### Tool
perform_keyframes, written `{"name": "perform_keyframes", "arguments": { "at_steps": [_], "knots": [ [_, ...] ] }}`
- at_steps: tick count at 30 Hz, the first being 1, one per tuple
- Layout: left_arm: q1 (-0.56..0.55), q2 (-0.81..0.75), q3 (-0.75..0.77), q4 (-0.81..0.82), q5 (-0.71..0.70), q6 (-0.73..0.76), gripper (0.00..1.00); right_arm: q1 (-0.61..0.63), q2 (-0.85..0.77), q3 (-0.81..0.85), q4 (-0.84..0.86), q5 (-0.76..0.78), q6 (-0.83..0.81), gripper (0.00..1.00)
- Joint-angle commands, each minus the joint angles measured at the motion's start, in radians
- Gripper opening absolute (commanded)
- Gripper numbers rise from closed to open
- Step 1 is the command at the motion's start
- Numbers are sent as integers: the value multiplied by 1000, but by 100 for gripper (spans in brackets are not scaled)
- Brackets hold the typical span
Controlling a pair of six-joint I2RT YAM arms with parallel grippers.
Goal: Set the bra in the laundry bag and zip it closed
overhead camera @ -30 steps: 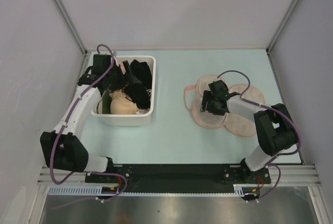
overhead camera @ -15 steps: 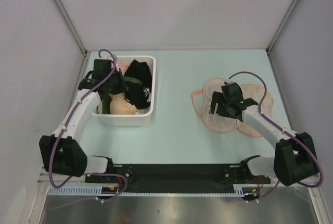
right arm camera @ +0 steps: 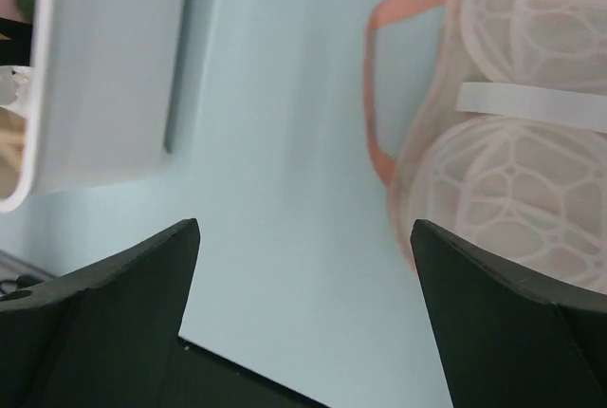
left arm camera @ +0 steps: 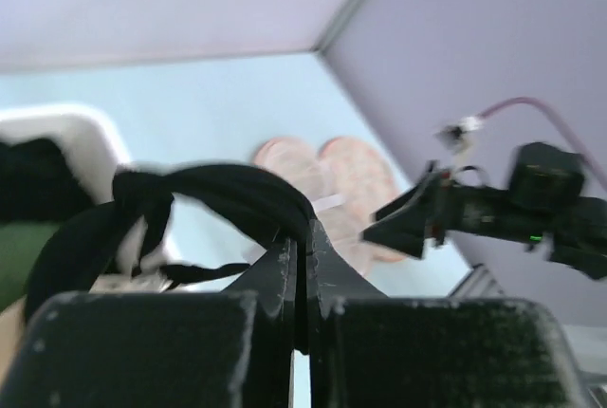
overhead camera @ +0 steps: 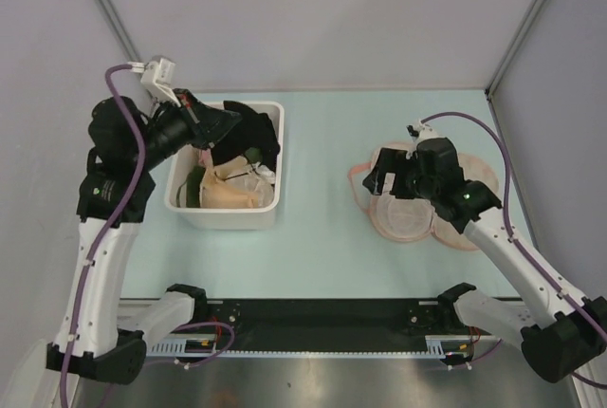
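Note:
The black bra (left arm camera: pixel 218 194) hangs by a fold of fabric from my left gripper (left arm camera: pixel 300 230), which is shut on it. In the top view the left gripper (overhead camera: pixel 218 121) holds the bra (overhead camera: pixel 237 116) above the back of the white bin (overhead camera: pixel 228 216). The laundry bag (overhead camera: pixel 417 213) lies open on the right of the table, its pale pink cups (right arm camera: pixel 512 171) facing up. My right gripper (overhead camera: pixel 387 180) hovers over the bag's left edge, open and empty. In the right wrist view the right gripper (right arm camera: pixel 303 237) spans bare table beside the bag.
The white bin (right arm camera: pixel 104 66) holds a beige garment (overhead camera: pixel 232 190), a green one (overhead camera: pixel 194 185) and more black fabric (overhead camera: pixel 261 147). An orange loop strap (right arm camera: pixel 372 95) sticks out from the bag's left side. Grey walls enclose the table on three sides.
My left gripper shut on the bra in the bin and lifted it up and back. My right gripper rose off the laundry bag and opened wider.

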Motion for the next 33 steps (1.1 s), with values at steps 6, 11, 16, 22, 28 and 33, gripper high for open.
{"name": "perform_keyframes", "arguments": {
  "at_steps": [6,11,16,22,28,33],
  "knots": [
    [-82,-17,85,263,236,-310,0,110,-149,77,174,-258,-125,100],
    [-141,-48,149,256,17,-272,0,164,-126,155,171,-186,-147,100],
    [-141,-50,284,149,-225,-89,0,169,-73,187,165,-175,-130,100],
    [-141,-117,207,370,-232,50,0,193,21,144,406,-276,-37,100],
    [-139,-56,398,170,-597,188,0,294,245,313,421,-212,-55,100],
    [-138,55,587,215,-340,100,0,310,338,420,436,-234,-55,100]
  ]
}}
